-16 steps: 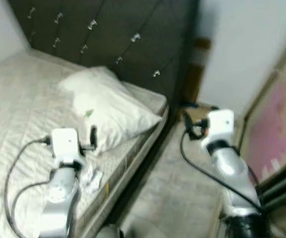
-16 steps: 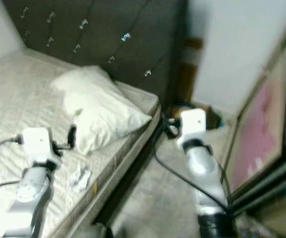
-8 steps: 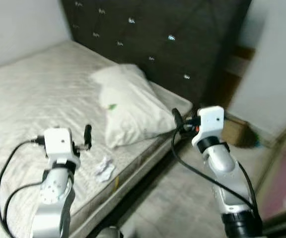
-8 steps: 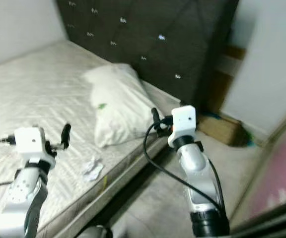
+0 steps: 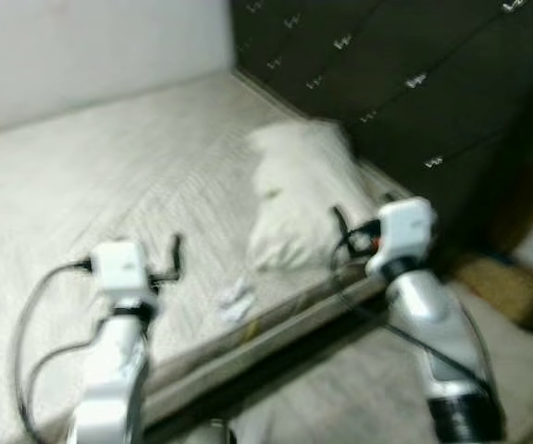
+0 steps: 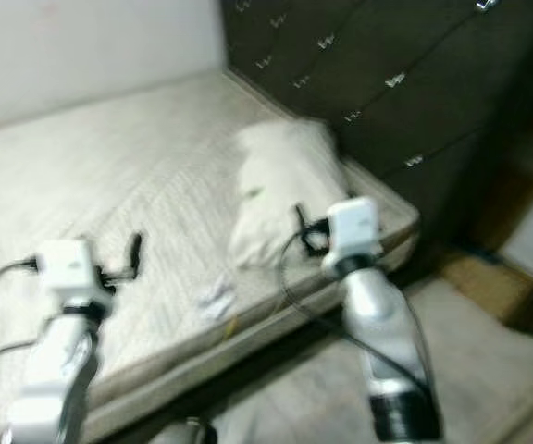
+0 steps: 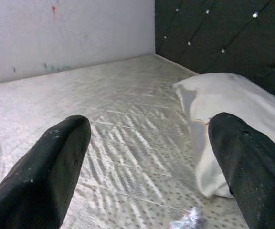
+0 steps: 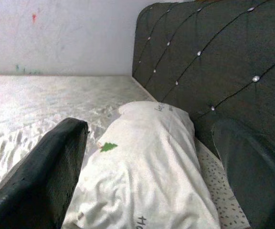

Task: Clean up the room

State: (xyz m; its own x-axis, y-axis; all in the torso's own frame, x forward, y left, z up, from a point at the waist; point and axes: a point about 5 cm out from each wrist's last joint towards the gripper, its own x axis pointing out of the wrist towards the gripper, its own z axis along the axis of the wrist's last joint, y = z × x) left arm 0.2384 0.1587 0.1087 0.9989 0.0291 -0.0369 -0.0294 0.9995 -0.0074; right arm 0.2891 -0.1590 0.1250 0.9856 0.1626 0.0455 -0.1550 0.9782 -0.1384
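Note:
A small crumpled white wrapper (image 5: 237, 298) lies on the bare mattress (image 5: 109, 185) close to its near edge. A white pillow (image 5: 294, 199) with a small green mark rests against the dark tufted headboard (image 5: 415, 83). My left gripper (image 5: 176, 254) hovers open above the mattress, left of the wrapper (image 7: 187, 220), with nothing between its fingers (image 7: 56, 162). My right gripper (image 5: 340, 227) is open at the bed's edge, pointing at the pillow (image 8: 147, 162), and holds nothing. The head views are blurred.
A white wall (image 5: 91, 46) runs behind the bed. Grey floor (image 5: 340, 388) lies along the bed's near side under my right arm. A brown cardboard box (image 5: 498, 282) sits on the floor by the headboard's end.
The camera has swung left, so the bed now takes up more of the picture and the pink panel has left it. Both arms keep the same pose, grippers open.

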